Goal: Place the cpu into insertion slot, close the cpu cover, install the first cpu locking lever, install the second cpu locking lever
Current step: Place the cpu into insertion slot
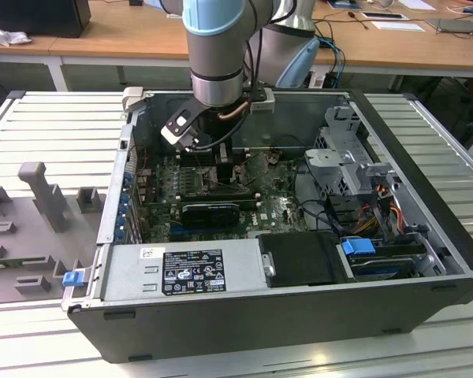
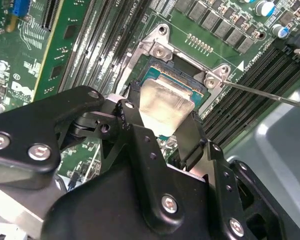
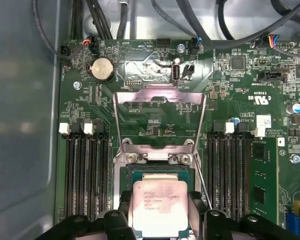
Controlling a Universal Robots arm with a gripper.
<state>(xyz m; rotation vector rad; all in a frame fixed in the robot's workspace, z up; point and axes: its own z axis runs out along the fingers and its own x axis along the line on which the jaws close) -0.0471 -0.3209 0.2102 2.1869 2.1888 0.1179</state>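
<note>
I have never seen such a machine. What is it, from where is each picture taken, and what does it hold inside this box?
It is a robot arm reaching into an open computer case. The exterior view comes from a camera standing apart from the arm. Both wrist views come from cameras riding on the arm, looking past its gripper. Inside the case lies the green motherboard. The gripper's two black fingers hold the cpu, a small silvery square chip, by opposite edges, right over its slot. I cannot tell whether the chip is fully seated. The cover, a thin metal frame, stands open beyond the slot.
</note>
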